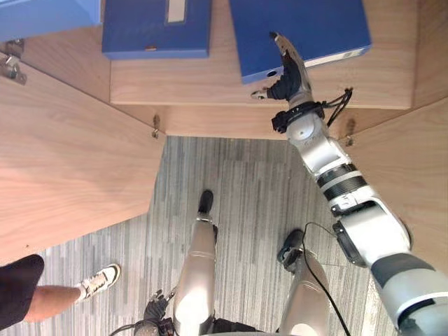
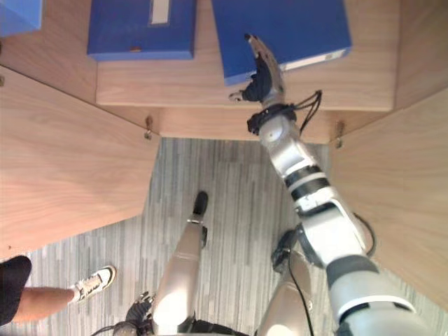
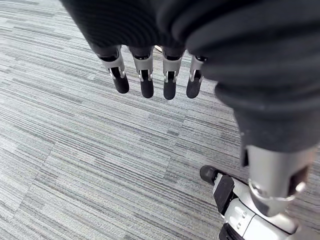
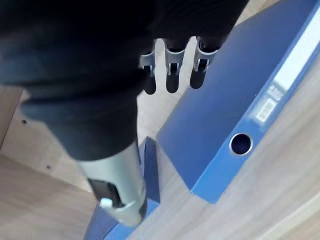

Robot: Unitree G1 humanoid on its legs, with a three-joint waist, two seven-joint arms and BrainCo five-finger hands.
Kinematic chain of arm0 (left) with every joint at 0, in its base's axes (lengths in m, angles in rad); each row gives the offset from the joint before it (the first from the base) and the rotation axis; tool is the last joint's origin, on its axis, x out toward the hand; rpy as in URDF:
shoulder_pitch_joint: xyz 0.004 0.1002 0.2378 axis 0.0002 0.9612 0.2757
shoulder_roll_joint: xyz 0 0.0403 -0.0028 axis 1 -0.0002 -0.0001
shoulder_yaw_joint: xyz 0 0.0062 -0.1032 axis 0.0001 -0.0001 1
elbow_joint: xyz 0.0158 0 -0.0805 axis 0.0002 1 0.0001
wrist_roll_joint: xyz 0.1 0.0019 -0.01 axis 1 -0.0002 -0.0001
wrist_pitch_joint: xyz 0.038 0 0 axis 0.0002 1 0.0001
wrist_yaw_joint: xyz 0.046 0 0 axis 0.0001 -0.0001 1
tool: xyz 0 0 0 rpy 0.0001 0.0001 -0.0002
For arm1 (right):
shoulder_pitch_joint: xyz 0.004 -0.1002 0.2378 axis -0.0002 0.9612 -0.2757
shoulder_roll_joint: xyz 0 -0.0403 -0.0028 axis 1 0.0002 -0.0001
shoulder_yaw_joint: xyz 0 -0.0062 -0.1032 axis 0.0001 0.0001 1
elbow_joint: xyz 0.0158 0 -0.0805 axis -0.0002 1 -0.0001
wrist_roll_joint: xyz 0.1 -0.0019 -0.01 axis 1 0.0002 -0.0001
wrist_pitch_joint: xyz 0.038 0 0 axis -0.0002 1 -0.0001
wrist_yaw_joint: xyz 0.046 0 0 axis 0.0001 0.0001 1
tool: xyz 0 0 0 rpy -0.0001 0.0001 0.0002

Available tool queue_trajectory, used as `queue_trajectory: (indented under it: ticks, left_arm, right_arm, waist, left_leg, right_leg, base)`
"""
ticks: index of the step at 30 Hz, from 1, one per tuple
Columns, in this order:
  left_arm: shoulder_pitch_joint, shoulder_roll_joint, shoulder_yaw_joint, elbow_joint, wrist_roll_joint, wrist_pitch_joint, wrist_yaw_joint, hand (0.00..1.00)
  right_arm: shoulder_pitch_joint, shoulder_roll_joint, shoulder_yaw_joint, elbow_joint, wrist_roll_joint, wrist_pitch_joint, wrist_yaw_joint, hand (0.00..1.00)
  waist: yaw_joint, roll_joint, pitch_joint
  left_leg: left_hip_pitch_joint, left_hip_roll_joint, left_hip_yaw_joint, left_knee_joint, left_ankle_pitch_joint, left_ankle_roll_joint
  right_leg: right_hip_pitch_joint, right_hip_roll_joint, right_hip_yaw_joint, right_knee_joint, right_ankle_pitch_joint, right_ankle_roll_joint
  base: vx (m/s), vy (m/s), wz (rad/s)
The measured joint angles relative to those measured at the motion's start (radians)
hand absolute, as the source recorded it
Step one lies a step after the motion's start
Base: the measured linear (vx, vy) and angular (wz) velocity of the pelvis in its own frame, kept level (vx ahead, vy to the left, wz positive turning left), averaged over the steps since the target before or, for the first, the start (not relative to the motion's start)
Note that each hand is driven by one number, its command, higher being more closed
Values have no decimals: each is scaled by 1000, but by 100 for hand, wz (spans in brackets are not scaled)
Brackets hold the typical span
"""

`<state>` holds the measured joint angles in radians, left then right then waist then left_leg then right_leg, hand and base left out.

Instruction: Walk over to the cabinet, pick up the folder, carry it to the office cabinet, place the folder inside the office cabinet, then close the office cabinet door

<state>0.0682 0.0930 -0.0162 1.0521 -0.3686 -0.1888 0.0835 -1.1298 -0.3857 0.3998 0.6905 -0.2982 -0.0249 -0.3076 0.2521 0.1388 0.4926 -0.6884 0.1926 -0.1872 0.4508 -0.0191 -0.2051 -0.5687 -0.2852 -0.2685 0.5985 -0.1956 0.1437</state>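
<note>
Right wrist view: blue folder [image 4: 220, 100] lies flat on the cabinet shelf [image 1: 210, 80], right hand [image 1: 290, 73] open-fingered over its near edge, gripping nothing. Placement looks unfinished; next, push the folder further right and deeper onto the shelf. Left hand [image 3: 145, 82] hangs relaxed.

Person's sneaker [image 1: 98, 281] on grey carpet [image 1: 245, 189]

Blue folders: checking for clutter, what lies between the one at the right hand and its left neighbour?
Nothing: a bare strip of wooden shelf separates the right folder from its neighbour, in the left eye view.
</note>
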Motion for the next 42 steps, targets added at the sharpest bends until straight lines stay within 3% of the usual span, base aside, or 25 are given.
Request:
queue_trajectory:
  ticks: [7,13,18,25,27,29,32,39,42]
  left_arm:
    - [-11,4,0,0,-26,-4,8,0]
    - [-24,13,1,39,-63,-3,11,0]
    - [-24,15,1,47,-67,1,19,0]
    - [-54,12,1,64,-103,0,29,0]
    - [-66,-1,17,64,-106,-2,30,0]
    - [-70,-36,80,54,-112,-4,30,0]
    - [-70,-81,149,15,-113,-2,31,0]
    - [-70,-85,161,-26,-134,3,33,0]
    - [-70,-86,161,-30,-138,3,33,0]
  right_arm:
    - [-92,-9,149,-1,-41,-5,15,0]
    - [-96,34,153,-7,-37,-5,21,0]
    - [-97,92,153,12,-37,-5,20,0]
    - [-130,114,124,181,21,4,20,0]
    - [-137,101,90,185,77,4,17,0]
    - [-139,65,71,173,128,5,11,0]
    - [-139,10,49,61,191,5,-10,0]
    - [-134,-12,-4,5,283,5,-29,0]
    - [-134,-23,-52,-3,351,2,-38,0]
  waist:
    - [33,1,0]
    - [66,1,-1]
    - [74,1,-1]
    - [94,7,-4]
    - [93,14,-5]
    - [86,31,-4]
    - [63,31,-4]
    - [18,31,-4]
    - [16,30,-4]
  left_leg:
    - [-18,2,-13,-35,11,-3]
    - [-28,1,-20,-50,15,-5]
    - [-32,1,-23,-61,19,-5]
    - [-91,-4,-31,-22,19,-5]
    - [-149,-17,-35,67,2,1]
    - [-216,-39,-37,226,-78,19]
    - [-329,-70,-35,411,-160,22]
    - [-393,-100,-30,498,-178,27]
    - [-395,-107,-29,493,-174,30]
  right_leg:
    - [-8,1,-23,-20,0,0]
    - [-8,2,-35,-36,0,0]
    - [-9,3,-44,-45,0,0]
    - [-60,-8,-50,-10,-2,-2]
    - [-106,-34,-50,60,-13,-10]
    - [-155,-74,-45,187,-61,2]
    - [-261,-125,1,337,-128,25]
    - [-324,-161,30,407,-138,48]
    - [-325,-168,30,405,-134,48]
  base:
    - [72,-4,7]
    - [39,10,5]
    - [38,7,3]
    - [18,5,2]
    - [-4,6,3]
    - [-36,63,1]
    - [-92,104,-2]
    - [-94,92,1]
    - [-9,43,6]
